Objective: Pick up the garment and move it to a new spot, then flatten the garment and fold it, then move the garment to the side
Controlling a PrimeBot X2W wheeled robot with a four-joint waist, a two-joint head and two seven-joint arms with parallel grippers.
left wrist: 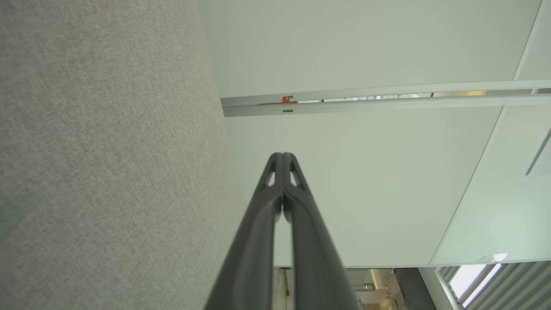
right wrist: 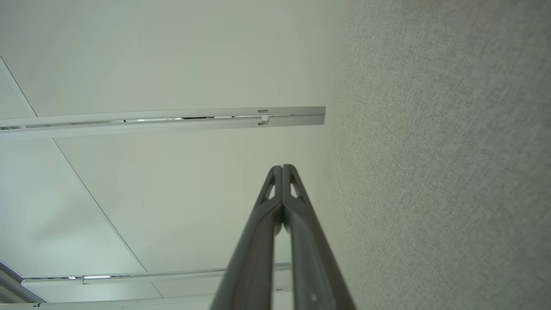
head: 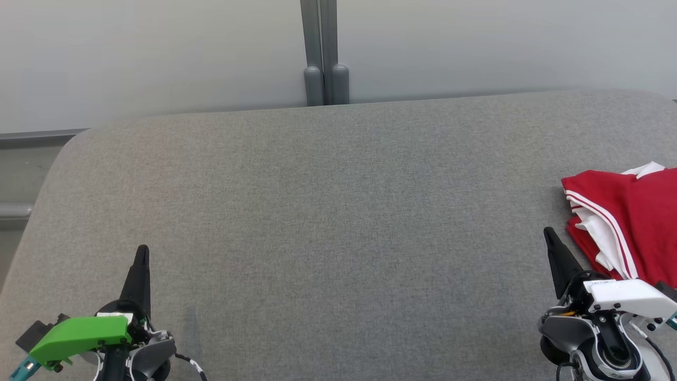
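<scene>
A red garment (head: 637, 222) with white stripes and white lining lies folded at the right edge of the grey fabric surface (head: 338, 222). My right gripper (head: 549, 235) sits at the lower right, just left of the garment, fingers pressed together and empty. My left gripper (head: 142, 253) rests at the lower left, far from the garment, also shut with nothing in it. In the left wrist view the left gripper (left wrist: 283, 156) points past the fabric edge toward a pale wall. In the right wrist view the right gripper (right wrist: 282, 167) does the same.
A pale wall (head: 158, 53) stands behind the surface, with a grey double post (head: 323, 53) at its middle. The surface's left corner (head: 69, 153) is rounded, with a grey ledge (head: 31, 137) beyond it.
</scene>
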